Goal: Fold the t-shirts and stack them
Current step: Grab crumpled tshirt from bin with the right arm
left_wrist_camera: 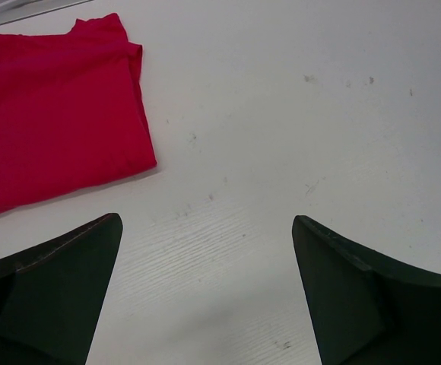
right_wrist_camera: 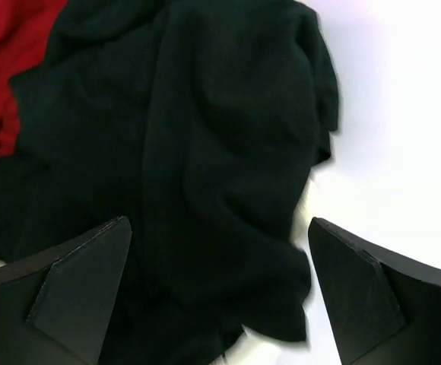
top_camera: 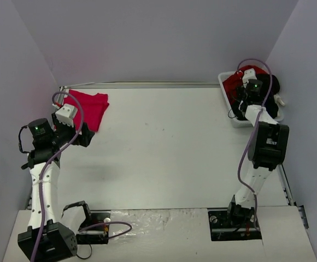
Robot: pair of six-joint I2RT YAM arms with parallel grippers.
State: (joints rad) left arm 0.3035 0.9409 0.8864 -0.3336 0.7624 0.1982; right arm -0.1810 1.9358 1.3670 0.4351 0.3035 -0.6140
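Left claw (left_wrist_camera: pixel 205 228) spread wide, empty, over table (left_wrist_camera: pixel 319 114), just beside folded pink shirt (left_wrist_camera: pixel 53 114) at far-left corner. Right claw (right_wrist_camera: pixel 220 228) spread wide, empty, over crumpled black shirt (right_wrist_camera: pixel 205 152) in white bin (top_camera: pixel 228 102) far right; red cloth (right_wrist_camera: pixel 0 68) alongside.

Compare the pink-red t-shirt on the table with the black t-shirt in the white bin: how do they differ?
The pink-red t-shirt is bright; the black t-shirt is dark. The pink-red t-shirt lies folded flat on the table; the black t-shirt lies crumpled in the bin. Both are soft cloth.
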